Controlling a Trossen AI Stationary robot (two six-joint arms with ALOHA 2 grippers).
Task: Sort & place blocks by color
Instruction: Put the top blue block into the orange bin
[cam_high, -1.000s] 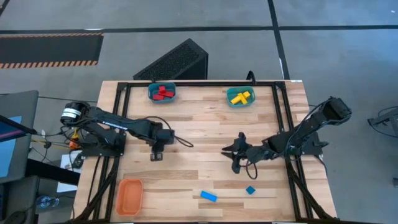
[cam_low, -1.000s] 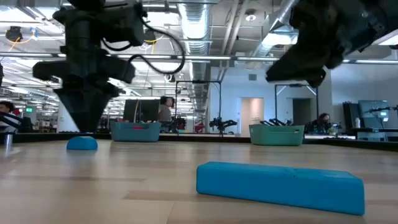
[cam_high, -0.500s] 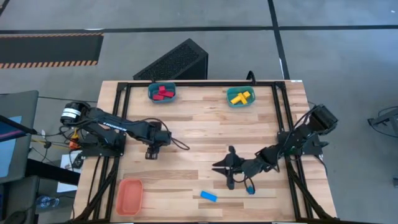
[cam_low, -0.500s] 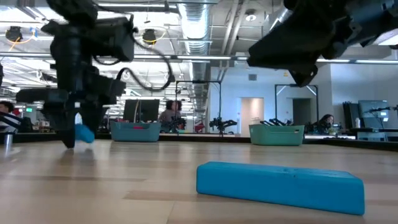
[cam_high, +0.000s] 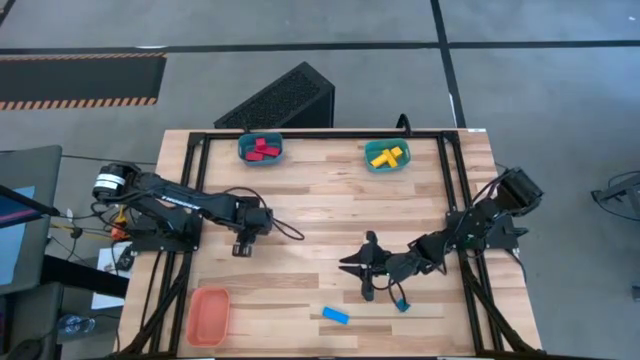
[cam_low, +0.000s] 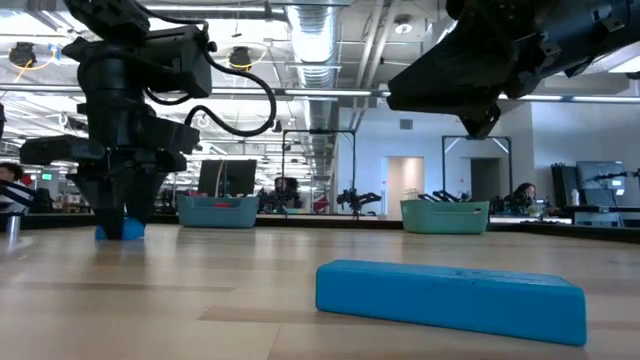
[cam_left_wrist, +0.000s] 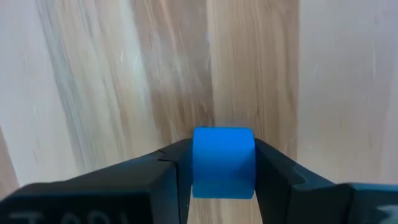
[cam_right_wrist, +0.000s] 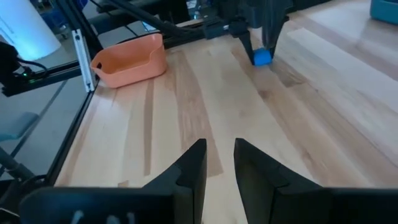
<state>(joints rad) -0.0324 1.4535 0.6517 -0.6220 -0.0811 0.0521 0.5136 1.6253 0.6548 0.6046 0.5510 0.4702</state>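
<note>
My left gripper (cam_high: 241, 247) points straight down at the table's left middle, shut on a small blue block (cam_left_wrist: 224, 162), which also shows in the low view (cam_low: 122, 229). My right gripper (cam_right_wrist: 219, 158) hovers right of centre (cam_high: 347, 265), slanting slightly down toward the left. Its fingers stand a narrow gap apart with nothing between them. A blue bar (cam_high: 335, 316) lies flat near the front edge. A small blue cube (cam_high: 402, 304) sits beside it, under my right arm. Red blocks (cam_high: 261, 149) and yellow blocks (cam_high: 386, 156) lie in two teal bins at the back. My left gripper pinches the blue block by two opposite sides (cam_left_wrist: 196, 163) between its two fingers, which come from above and point down. The block sits level in the hold. Its underside is at the table top, and I cannot tell whether it is lifted clear.
An orange bin (cam_high: 209, 315) stands at the front left corner, also visible in the right wrist view (cam_right_wrist: 127, 59). A black frame (cam_high: 452, 200) runs around the table's edges. Bare wood lies between the two arms.
My left gripper has come down over the blue block, opened around it and shut on it. My right gripper has moved toward the near edge and the left, ending above the table beside the blue bar and cube.
</note>
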